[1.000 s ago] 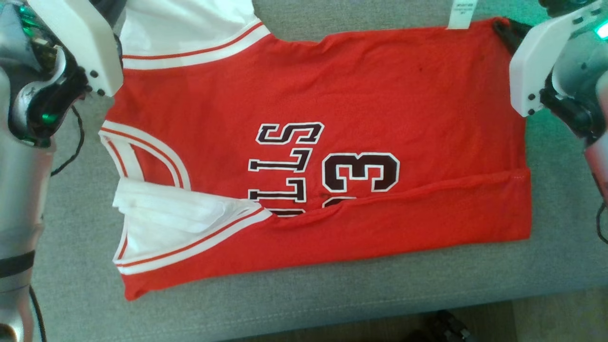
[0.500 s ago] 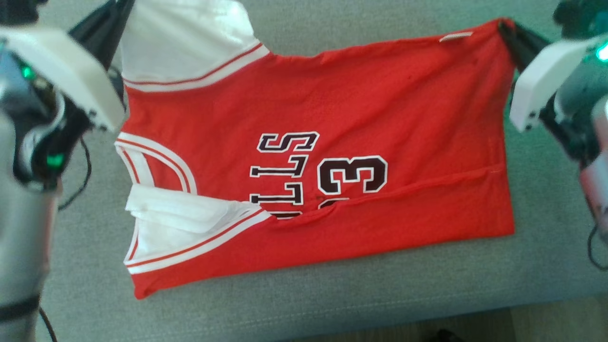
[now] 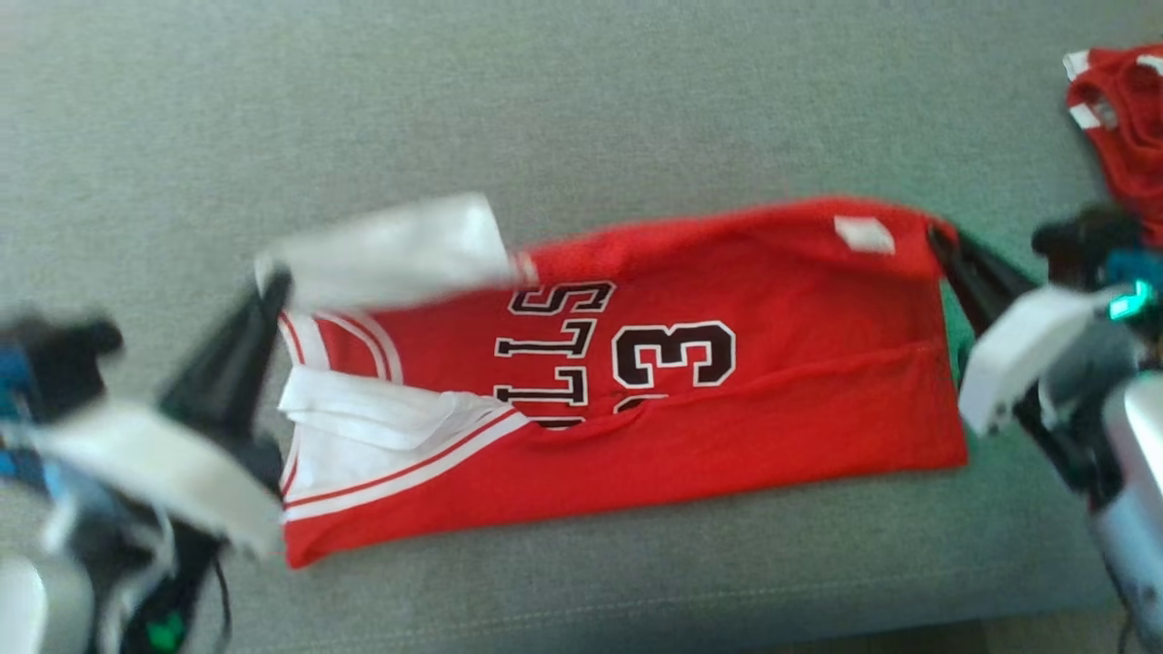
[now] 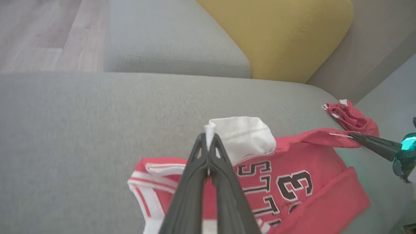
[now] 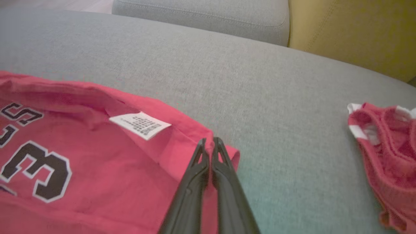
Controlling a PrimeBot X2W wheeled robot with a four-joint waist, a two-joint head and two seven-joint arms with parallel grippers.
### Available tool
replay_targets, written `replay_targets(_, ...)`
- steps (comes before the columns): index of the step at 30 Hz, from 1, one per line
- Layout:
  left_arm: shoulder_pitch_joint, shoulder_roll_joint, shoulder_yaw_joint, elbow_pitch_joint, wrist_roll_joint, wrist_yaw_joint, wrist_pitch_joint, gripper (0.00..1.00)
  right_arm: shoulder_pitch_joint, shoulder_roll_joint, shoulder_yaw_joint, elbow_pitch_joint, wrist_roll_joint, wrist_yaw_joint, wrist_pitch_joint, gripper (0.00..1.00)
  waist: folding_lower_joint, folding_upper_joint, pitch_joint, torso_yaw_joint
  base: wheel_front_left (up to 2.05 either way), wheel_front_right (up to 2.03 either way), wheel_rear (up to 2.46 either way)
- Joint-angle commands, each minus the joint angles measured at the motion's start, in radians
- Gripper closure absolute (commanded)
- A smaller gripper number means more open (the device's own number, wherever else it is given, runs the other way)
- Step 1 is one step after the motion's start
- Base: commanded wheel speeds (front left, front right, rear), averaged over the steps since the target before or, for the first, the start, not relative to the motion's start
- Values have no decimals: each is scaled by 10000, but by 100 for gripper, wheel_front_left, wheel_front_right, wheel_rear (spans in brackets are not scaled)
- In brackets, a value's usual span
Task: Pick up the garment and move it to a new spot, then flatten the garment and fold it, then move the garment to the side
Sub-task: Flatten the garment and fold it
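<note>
Grey sofa seat [image 3: 545, 109] takes up most of what I can see. The red jersey [image 3: 690, 427] lies across the middle of it, sideways to the robot, with the neck toward the robot's left and the hem toward its right. Its near long edge is already turned over onto the front, a red band covering the lower part of the print.

The far long edge is lifted off the seat. The left gripper [image 4: 208, 136] is clamped shut on the white shoulder piece [image 4: 243, 135]. The right gripper [image 5: 209, 143] is pinched shut on the far hem corner, just beside the sewn-in label [image 5: 139, 125]. With both far corners held at once, the edge between them runs as one fairly straight line. I take that to be the point: the far half looks meant to come over toward the near edge as a second lengthwise fold, and holding both ends stops it sagging or twisting. The head view is smeared on the left, so I can only guess how high that corner rides.

As for writing, dark block letters with white outlines read S, L, L, and the rest is tucked under the fold. Beside them is a large 3, with the top of another figure peeping out at the fold line. The label carries rows of small print, too fine to read.

Off to the robot's right, well apart, a second red-and-white garment [image 5: 386, 149] lies crumpled on the seat. Beyond it, a yellow cushion [image 4: 276, 35] leans at the sofa back, with wooden floor [image 4: 42, 32] past the sofa's end.
</note>
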Motion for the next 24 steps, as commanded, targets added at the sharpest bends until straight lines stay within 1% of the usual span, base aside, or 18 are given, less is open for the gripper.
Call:
replay_targets(1,446,67,551,-738,-33,177,-189,100,587,-79,-197,-622,-90,-9,-89,100,1,-1,-153,131,0,0,0)
replay_targets(5,1804,-268,431,-1232,-92,362,-525,100,1647,30,-744,-1271,-291,-9,-38,100,1,-1,-307,285,0,0,0)
replay_targets(8,2391,-511,229,-1244,-218,353,-711,100,2278,213,-1135,-1664,-427,-9,88,100,1,-1,-375,375,0,0,0)
replay_targets(9,2391,-511,229,-1244,-218,353,-711,100,2278,213,-1135,-1664,-427,-9,88,100,1,-1,-375,375,0,0,0)
replay_targets(12,2660,-772,-27,-742,-334,242,-959,100,2778,429,-1414,-1899,-597,-9,257,100,1,-1,-449,412,0,0,0)
replay_targets(15,2686,-896,-148,-386,-350,184,-1094,100,2905,514,-1483,-1909,-663,-9,298,100,1,-1,-494,397,0,0,0)
replay_targets(16,2711,-1033,-265,-40,-367,134,-1238,100,2997,591,-1561,-1907,-746,-9,313,100,1,-1,-530,370,0,0,0)
replay_targets(20,2818,-1280,-432,644,-399,57,-1547,100,3144,792,-1716,-1870,-876,-9,239,100,1,-1,-619,306,0,0,0)
replay_targets(21,2863,-1315,-466,820,-388,37,-1621,100,3185,859,-1757,-1843,-891,-9,191,82,1,-1,-656,292,0,0,0)
replay_targets(22,2915,-1364,-496,979,-399,18,-1696,75,3237,930,-1809,-1810,-900,-9,147,63,1,-1,-694,285,0,0,0)
replay_targets(23,2965,-1420,-504,1114,-410,4,-1800,49,3289,991,-1874,-1773,-899,-9,89,31,1,-1,-731,283,0,0,0)
replay_targets(24,3022,-1467,-501,1236,-416,-3,-1907,0,3343,1056,-1950,-1745,-900,-9,14,0,1,-1,-777,283,0,0,0)
